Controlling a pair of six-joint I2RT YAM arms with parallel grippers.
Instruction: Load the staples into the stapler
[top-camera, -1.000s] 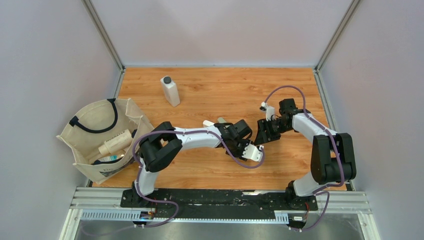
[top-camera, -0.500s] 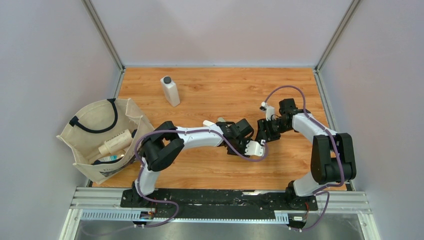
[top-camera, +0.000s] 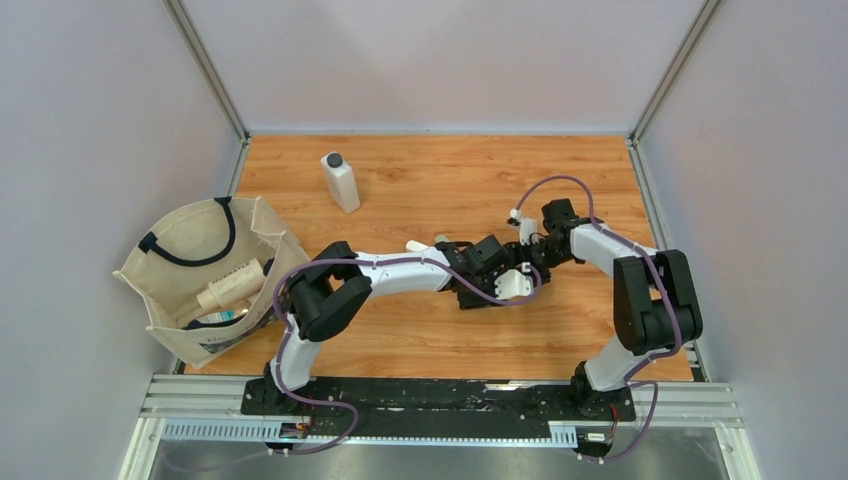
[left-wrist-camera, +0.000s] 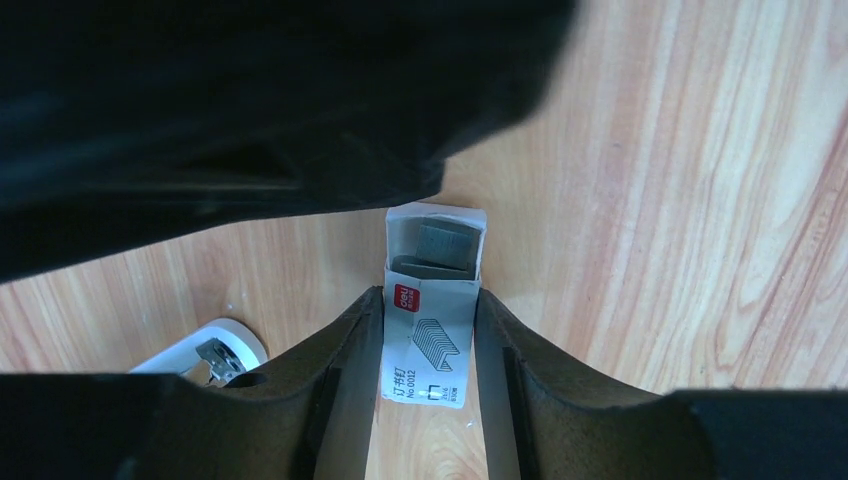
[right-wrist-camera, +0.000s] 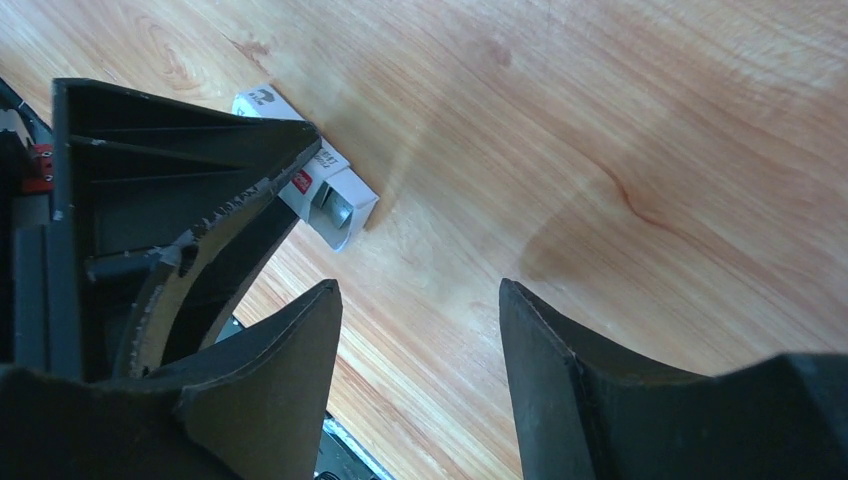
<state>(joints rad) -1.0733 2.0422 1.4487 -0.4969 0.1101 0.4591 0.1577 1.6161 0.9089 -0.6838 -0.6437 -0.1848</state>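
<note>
The staples are a small white box (left-wrist-camera: 430, 340) with a red logo, its far end open on grey staples (left-wrist-camera: 440, 245). My left gripper (left-wrist-camera: 428, 300) is shut on the box's sides and holds it low over the wooden table (left-wrist-camera: 700, 200). In the right wrist view the box (right-wrist-camera: 335, 200) pokes out of the left fingers (right-wrist-camera: 250, 190), open end toward my right gripper (right-wrist-camera: 420, 300). That gripper is open, empty and a short way off. The two grippers (top-camera: 512, 262) meet mid-table. A white stapler end (left-wrist-camera: 205, 355) with a metal part shows beside the left fingers.
A white bottle (top-camera: 341, 182) stands at the back left. A canvas tote bag (top-camera: 205, 275) holding bottles sits at the left edge. Two small pale objects (top-camera: 428, 243) lie just behind the left forearm. Grey walls enclose the table on three sides.
My left gripper has closed tighter on the box and turned it on the spot. The right gripper has moved left to meet it and opened slightly.
</note>
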